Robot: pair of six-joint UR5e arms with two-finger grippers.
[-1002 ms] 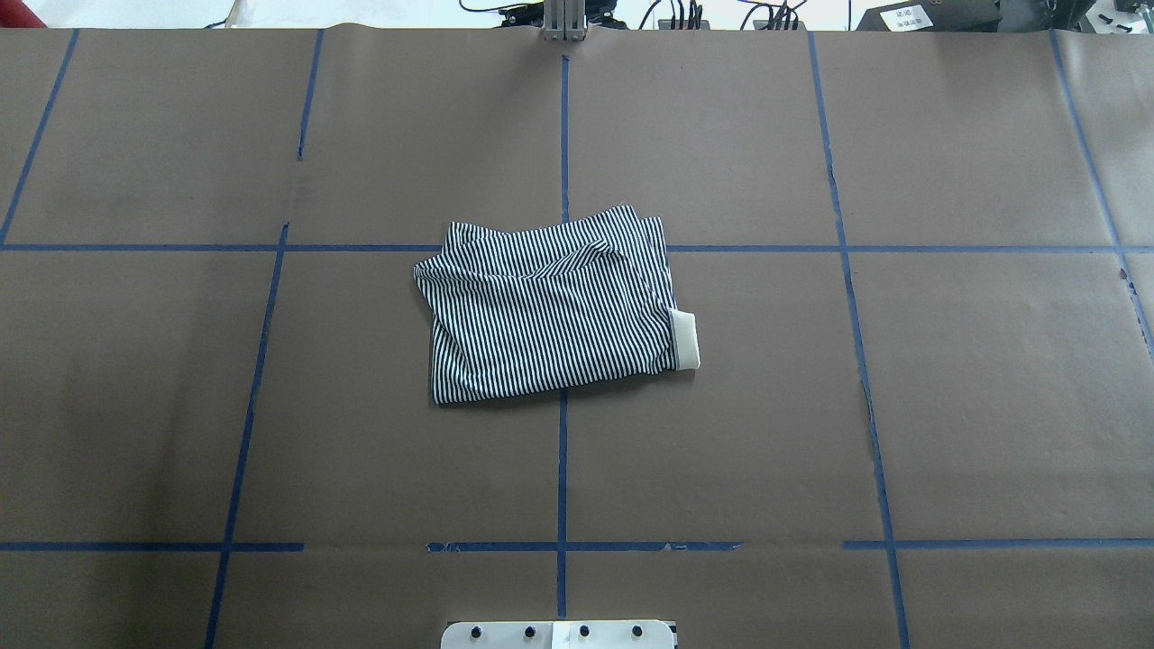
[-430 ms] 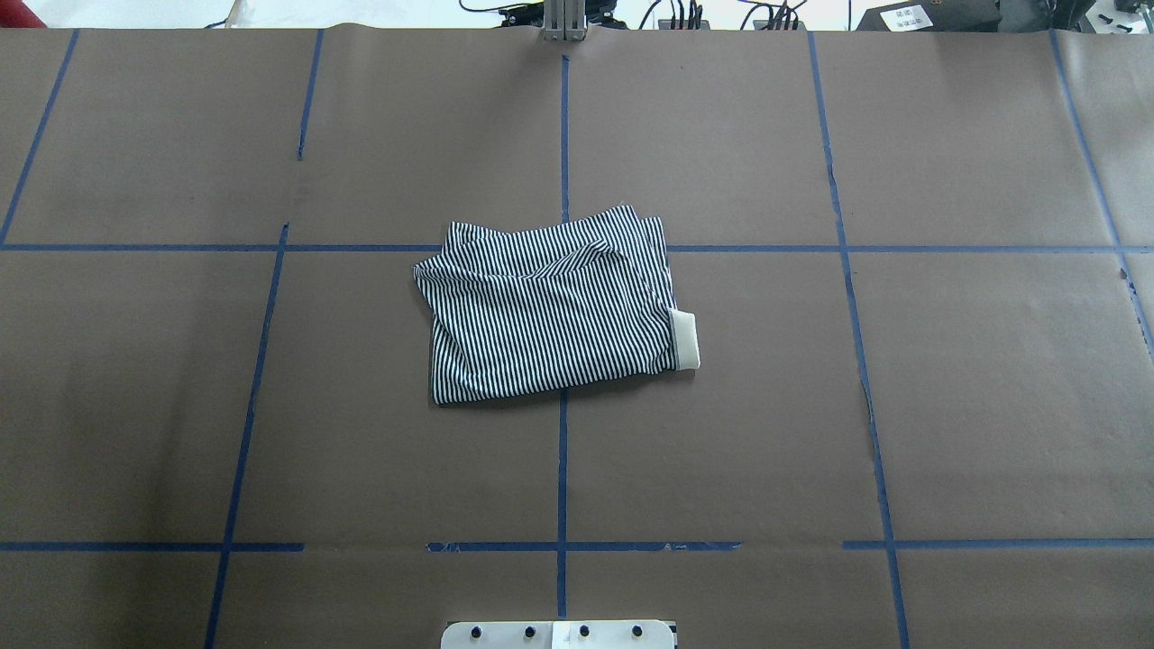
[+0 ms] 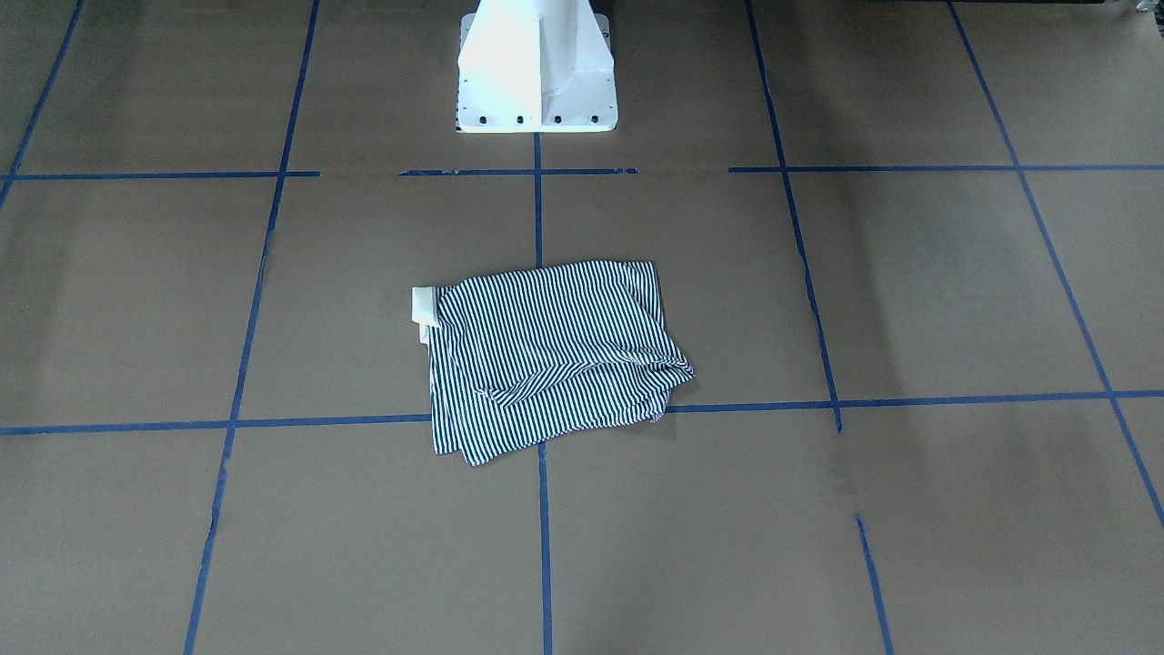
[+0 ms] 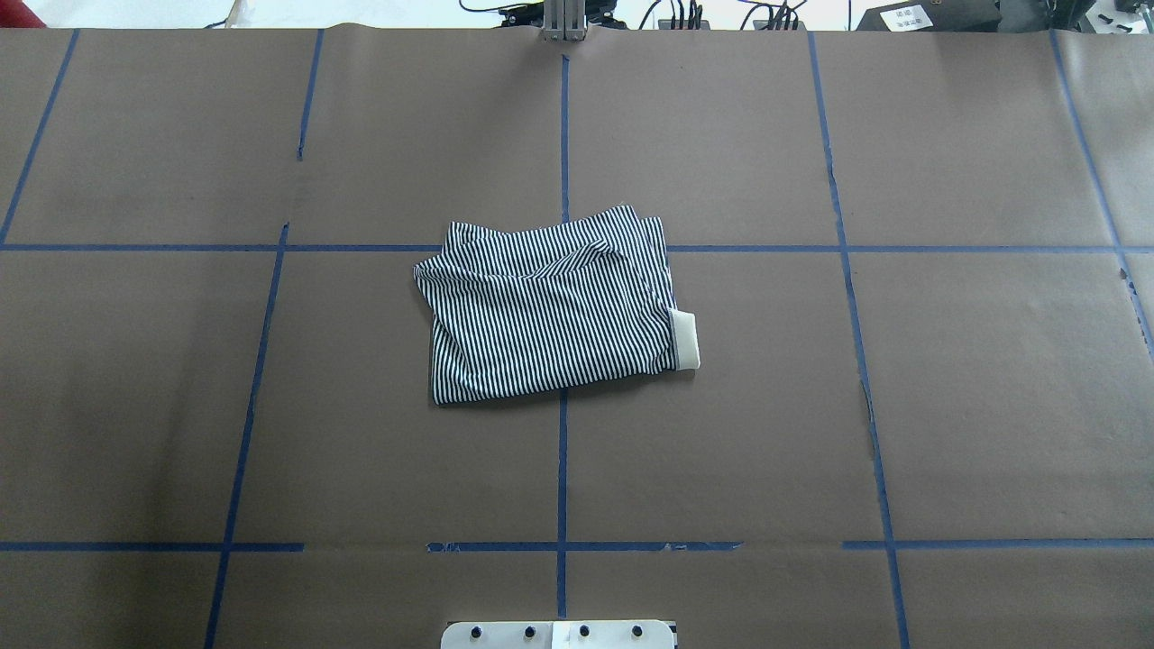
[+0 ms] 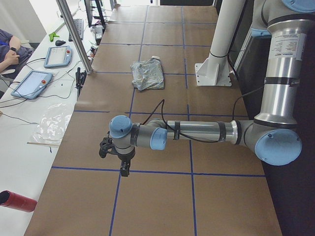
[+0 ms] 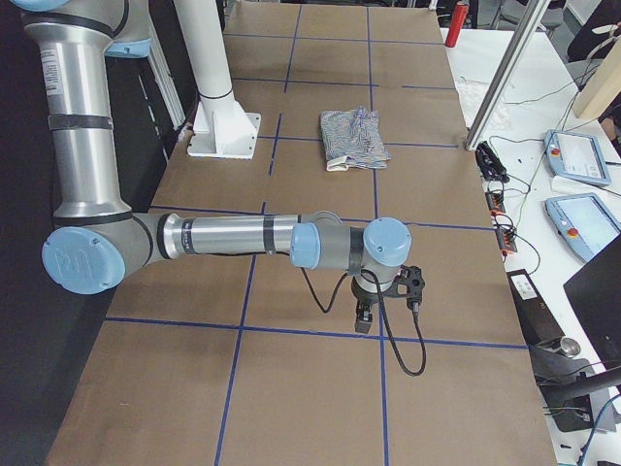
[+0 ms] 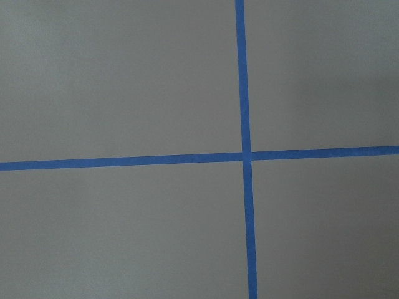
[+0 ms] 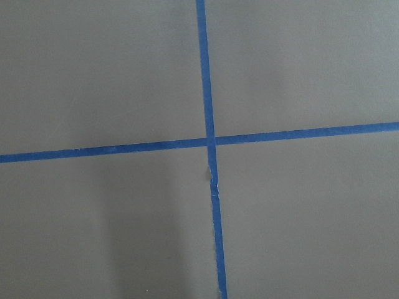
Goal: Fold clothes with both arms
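Nothing has moved this past second. The folded navy-and-white striped polo shirt (image 4: 550,306) rests centrally on the brown paper-covered table (image 4: 902,406), well apart from our black left gripper (image 5: 123,169) and black right gripper (image 6: 366,320). We cannot tell whether their fingers are open or closed. We judge the folding finished.

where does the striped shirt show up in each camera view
front-facing: shirt at centre, below the white base.
overhead: shirt at centre, white base at the bottom edge.
exterior left: shirt upper middle, left of the white base.
exterior right: shirt upper middle, right of the white base.
left wrist: not in it.
right wrist: not in it.
shared landmark: the white base.
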